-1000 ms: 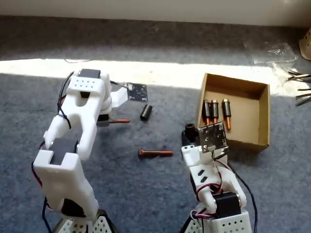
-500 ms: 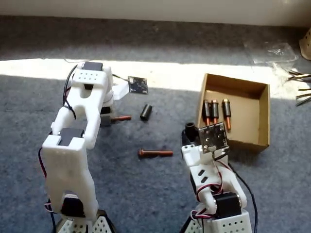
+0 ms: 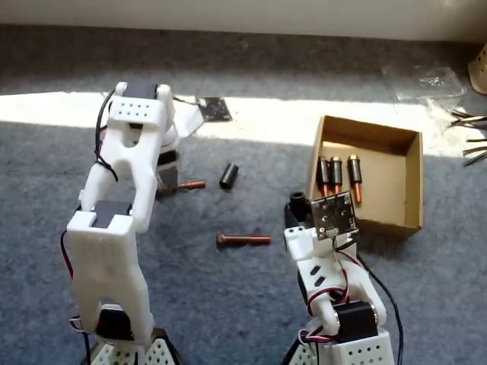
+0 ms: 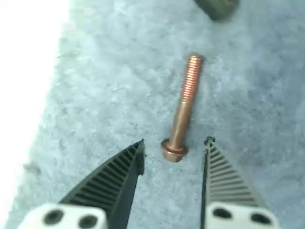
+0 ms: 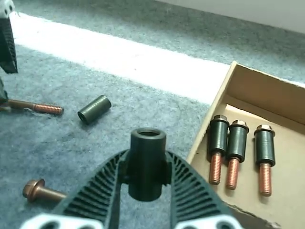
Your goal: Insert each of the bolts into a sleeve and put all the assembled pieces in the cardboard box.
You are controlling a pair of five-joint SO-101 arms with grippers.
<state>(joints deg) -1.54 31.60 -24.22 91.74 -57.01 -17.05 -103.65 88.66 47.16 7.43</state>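
High view — clear plastic bag [image 3: 424, 79] beyond cardboard box [image 3: 418, 182]

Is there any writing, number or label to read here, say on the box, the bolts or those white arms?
No readable text anywhere.
cardboard box: plain, no print visible.
bolt and sleeve: no markings visible.
circuit board on the right arm: any marks on it are too small to read.
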